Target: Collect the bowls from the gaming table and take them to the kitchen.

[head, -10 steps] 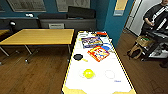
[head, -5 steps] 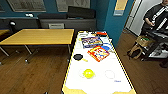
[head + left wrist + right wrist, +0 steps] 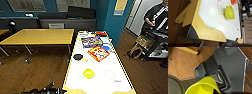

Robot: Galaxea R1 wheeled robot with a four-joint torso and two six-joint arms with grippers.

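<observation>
Glossy plastic yellow-green bowl (image 3: 88, 73) — smooth white tabletop (image 3: 97, 82), wood-grain corners.

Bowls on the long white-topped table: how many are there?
1. A bright yellow-green plastic bowl sits near the near end of the long white-topped table; a red circle marking on the tabletop, faint, seems to touch it. The flat game boxes might hide more.

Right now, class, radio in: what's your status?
Left arm low beside gaming table. Yellow-green bowl on it, untouched. Game boxes beyond, not blocking.
</observation>
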